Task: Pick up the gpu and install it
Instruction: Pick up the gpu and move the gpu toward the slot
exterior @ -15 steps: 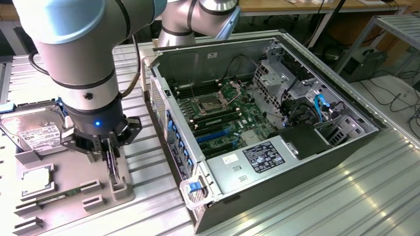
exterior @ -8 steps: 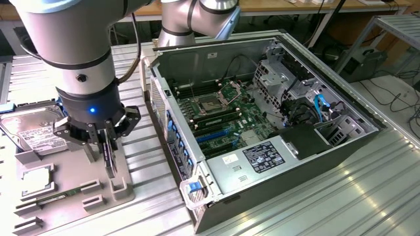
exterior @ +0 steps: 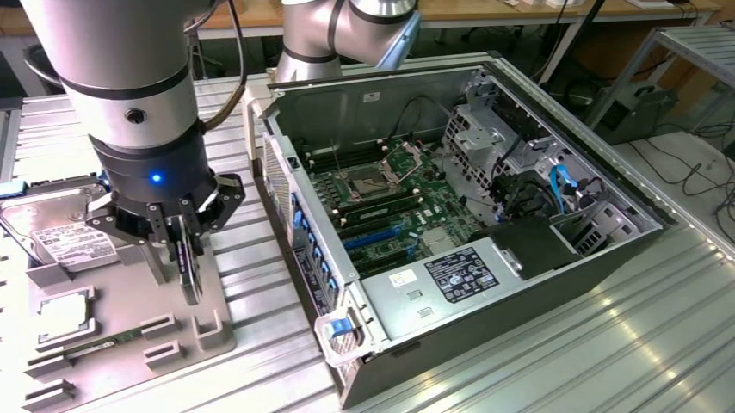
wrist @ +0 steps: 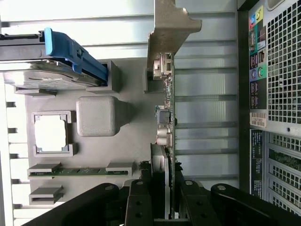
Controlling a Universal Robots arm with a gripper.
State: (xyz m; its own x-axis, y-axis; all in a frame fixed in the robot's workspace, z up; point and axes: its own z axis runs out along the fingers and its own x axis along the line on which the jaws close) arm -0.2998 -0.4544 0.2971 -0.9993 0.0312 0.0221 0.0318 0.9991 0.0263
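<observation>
Hanging on edge under the gripper (exterior: 172, 225) and pinched between its fingers, the gpu (exterior: 189, 267), long axis level, silver bracket (wrist: 169, 23) at the far end; over the edge of the grey holder tray (exterior: 115, 297) nearest the open computer case (exterior: 580, 144). Case just beside, on the ribbed metal table (exterior: 597, 344), motherboard (exterior: 385, 202) uncovered.

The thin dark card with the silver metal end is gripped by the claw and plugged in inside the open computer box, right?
Not quite. The claw does grip the thin dark card with the silver metal end, but the card is not inside the open black computer box. It is outside, at the grey parts tray beside the box; the exterior view shows it.
</observation>
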